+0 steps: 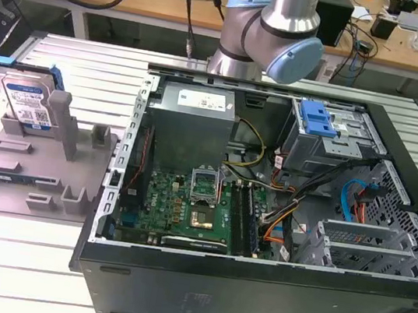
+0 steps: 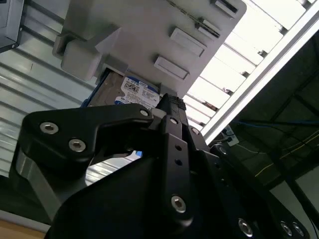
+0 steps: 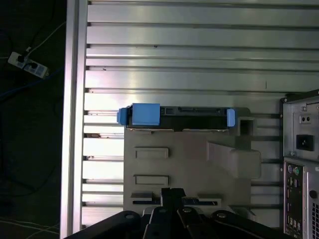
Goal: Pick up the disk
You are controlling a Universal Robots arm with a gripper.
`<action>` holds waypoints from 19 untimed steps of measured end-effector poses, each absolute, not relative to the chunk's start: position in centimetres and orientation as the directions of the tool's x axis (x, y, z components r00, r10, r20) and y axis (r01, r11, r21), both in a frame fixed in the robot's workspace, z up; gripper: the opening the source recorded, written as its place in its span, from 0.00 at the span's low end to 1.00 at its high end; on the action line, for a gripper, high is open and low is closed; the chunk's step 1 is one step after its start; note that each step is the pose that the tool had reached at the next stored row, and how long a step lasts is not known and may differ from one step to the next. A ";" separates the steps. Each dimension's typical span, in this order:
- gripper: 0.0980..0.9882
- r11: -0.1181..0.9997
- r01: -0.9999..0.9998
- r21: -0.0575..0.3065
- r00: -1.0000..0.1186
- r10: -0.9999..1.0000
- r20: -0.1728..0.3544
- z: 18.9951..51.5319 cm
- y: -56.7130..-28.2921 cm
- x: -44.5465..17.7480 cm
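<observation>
My hand (image 3: 172, 195) hangs by the far end of the grey tray (image 3: 189, 159) and grips nothing. Its black body crowds the foreground in both wrist views, and I cannot tell whether it is open or closed.

The disk (image 3: 192, 112) is apart from my hand, standing on edge in a slot at that same end of the tray. In the first wrist view I look down on its thin top edge, with blue rails at both ends. In the second wrist view part of its white-and-blue label peeks past the tray. In the exterior view it stands upright on that view's left, label towards the camera. The open case (image 1: 264, 212) is beside the tray, and both rest on the slatted worktop (image 1: 82, 59).

As I judge it, the task is barely begun. I have no contact with the disk and it sits seated in the tray, so the grasp and the lift are both undone.

Much is hidden from me. The disk's lower part is sunk in the slot, and a grey post (image 1: 62, 115) covers one edge of it. My arm (image 1: 272, 24) runs out past the exterior view's upper edge. I cannot make out whether the disk sits loose or clipped in its slot.
</observation>
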State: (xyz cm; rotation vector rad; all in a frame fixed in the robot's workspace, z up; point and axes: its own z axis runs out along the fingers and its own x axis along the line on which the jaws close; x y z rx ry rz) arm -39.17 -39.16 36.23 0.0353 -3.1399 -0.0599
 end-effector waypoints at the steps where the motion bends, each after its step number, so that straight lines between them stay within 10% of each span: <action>1: 0.01 0.999 -0.029 0.038 -1.000 -0.029 0.001 36.2 -39.2 -39.2; 17: 0.02 0.835 -0.549 0.038 -0.835 -0.550 0.001 36.1 -39.2 -39.2; 19: 0.22 0.795 -0.605 0.038 -0.796 -0.606 0.001 36.0 -39.2 -39.2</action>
